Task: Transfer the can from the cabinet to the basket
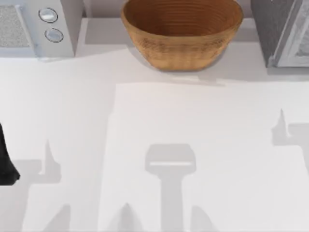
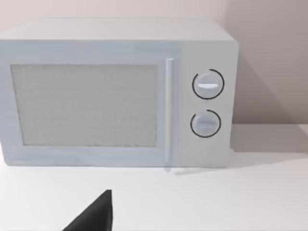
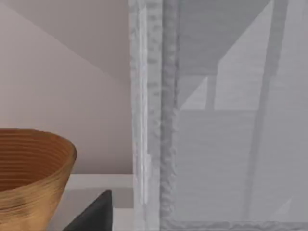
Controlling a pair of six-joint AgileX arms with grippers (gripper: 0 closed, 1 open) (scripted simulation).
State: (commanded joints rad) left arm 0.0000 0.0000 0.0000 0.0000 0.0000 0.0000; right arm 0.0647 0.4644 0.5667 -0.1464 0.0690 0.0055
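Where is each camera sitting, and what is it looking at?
Top view: above the table, looking down at the basket, the microwave and the cabinet; a dark piece of the left arm shows at the left edge.
Left wrist view: on the left arm, facing the microwave's front; a dark left gripper tip shows.
Right wrist view: on the right arm, facing the cabinet's door; a dark right gripper tip shows.
Shared: top and right wrist views both show basket and cabinet.

Open table (image 1: 193, 145) in front, basket (image 1: 182, 34), cabinet (image 1: 282, 31), microwave (image 1: 36, 29) lining rear
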